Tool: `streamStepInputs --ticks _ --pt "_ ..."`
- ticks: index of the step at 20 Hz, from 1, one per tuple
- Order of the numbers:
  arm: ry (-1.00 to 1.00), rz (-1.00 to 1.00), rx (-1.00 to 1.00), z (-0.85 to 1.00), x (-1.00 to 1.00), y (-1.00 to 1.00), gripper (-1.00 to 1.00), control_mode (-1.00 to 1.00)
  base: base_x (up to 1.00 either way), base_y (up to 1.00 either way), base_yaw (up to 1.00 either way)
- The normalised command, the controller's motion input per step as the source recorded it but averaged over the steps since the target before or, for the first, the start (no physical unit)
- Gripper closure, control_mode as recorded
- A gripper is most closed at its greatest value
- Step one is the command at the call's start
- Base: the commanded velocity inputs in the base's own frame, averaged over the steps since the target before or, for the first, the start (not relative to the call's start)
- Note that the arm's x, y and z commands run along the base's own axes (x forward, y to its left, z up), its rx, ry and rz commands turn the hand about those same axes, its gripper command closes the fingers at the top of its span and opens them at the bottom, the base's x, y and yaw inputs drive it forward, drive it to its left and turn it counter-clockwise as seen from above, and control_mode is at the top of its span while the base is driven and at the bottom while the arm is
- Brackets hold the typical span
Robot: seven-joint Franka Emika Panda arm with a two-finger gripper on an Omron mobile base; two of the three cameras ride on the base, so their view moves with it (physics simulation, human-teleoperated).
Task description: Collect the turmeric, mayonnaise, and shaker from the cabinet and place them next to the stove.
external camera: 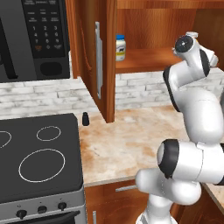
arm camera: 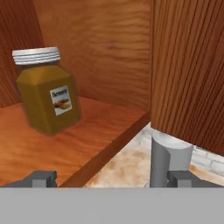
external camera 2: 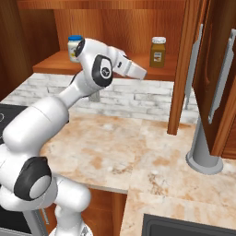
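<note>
Claw (arm camera: 112,178) is wide open, holding nothing. It points into the cabinet (external camera 2: 115,27) bc the turmeric jar (arm camera: 47,92) sits ahead of it, a bit to one side, upright on the shelf. Mayo jar (external camera 2: 74,48) is farther along the same shelf. Black shaker (external camera: 86,118) already stands on the counter (external camera: 131,135) beside the stove (external camera: 39,157), well apart from the claw.

I note a black microwave (external camera: 33,39) mounted above left, a white brick backsplash (external camera: 43,94) behind, and a marbled tan counter (external camera: 131,144). A grey post (external camera 2: 203,147) stands upright on my counter's right side.
</note>
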Motion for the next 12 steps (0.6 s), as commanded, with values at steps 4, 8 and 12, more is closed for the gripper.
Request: streamStepInputs --ticks 4,8,12 --pt "-0.07 -0.04 0.0 0.35 0.0 0.0 -1.0 -1.0 0.0 0.0 0.0" --pt "0.0 -0.05 0.0 0.26 0.0 -0.06 -1.0 -1.0 0.0 0.0 0.0" --pt "0.0 -0.02 0.0 0.2 0.1 -0.04 -1.0 -1.0 0.0 0.0 0.0"
